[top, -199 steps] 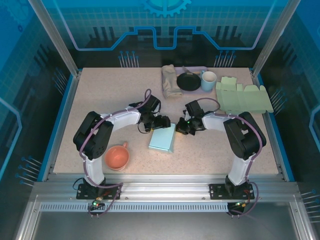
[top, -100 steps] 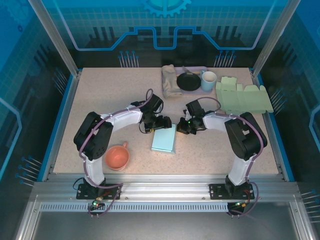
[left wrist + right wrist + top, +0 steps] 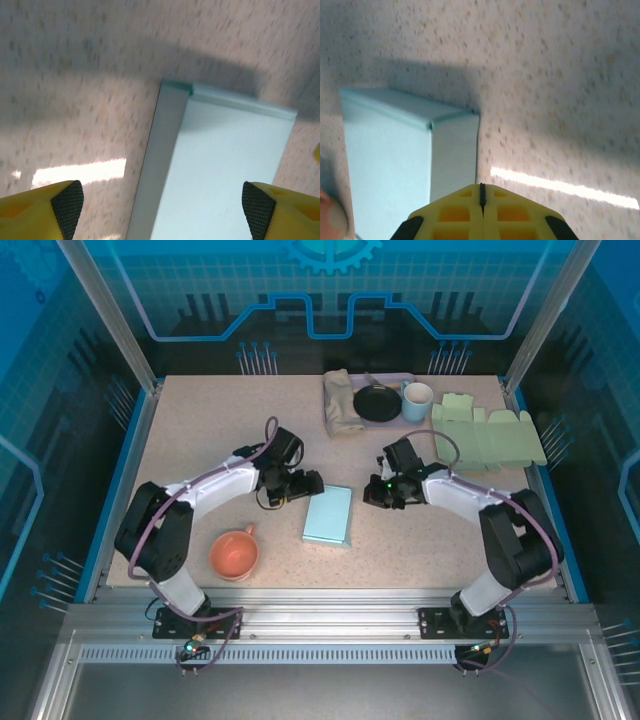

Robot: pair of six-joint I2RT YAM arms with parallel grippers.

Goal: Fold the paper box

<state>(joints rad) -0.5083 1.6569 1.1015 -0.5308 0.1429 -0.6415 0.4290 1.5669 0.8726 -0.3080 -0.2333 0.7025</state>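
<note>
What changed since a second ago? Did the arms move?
Both arms backed away from the blue box: the left tool went left, open and empty; the right tool went right, shut. The box shifted slightly. The pink cup and green cardboard stayed put.

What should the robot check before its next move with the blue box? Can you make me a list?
1. Blue box lies flat on the table: ok.
2. Every flap tucked in: cannot tell.
3. Left hand open, holding nothing: ok.
4. Right hand shut, holding nothing: ok.
5. Pink cup apart from the box: ok.
6. Flat green cardboard at the back right within reach: cannot tell.
</note>
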